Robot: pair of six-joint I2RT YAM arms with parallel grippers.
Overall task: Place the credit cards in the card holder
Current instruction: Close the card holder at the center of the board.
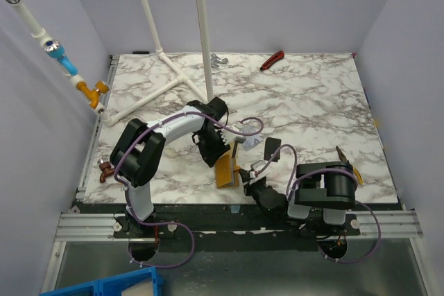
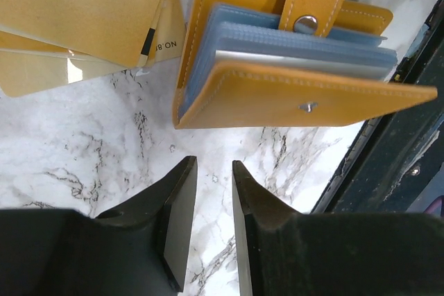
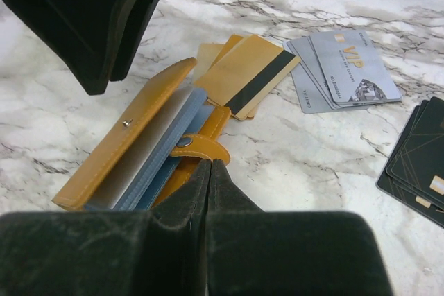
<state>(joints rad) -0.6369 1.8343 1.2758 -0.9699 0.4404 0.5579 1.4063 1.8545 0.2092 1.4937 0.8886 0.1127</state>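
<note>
The card holder (image 2: 291, 95), tan-yellow leather with blue sleeves, lies partly open near the table's front edge (image 1: 225, 171). A pale sheet shows between its sleeves and front cover. Gold-tan credit cards (image 3: 253, 77) with a dark stripe lie fanned just behind it. Pale grey credit cards (image 3: 347, 67) lie further right. My left gripper (image 2: 214, 166) hovers just short of the holder, slightly open, with only marble between its fingers. My right gripper (image 3: 210, 164) is shut, its tips at the holder's snap strap (image 3: 198, 145). Whether it pinches the strap is unclear.
Black cards (image 3: 420, 157) lie at the right of the grey ones. A white pipe frame (image 1: 166, 81) stands at the back left. A red and black tool (image 1: 272, 59) lies at the far edge. The table's dark front rail (image 2: 388, 164) runs close beside the holder.
</note>
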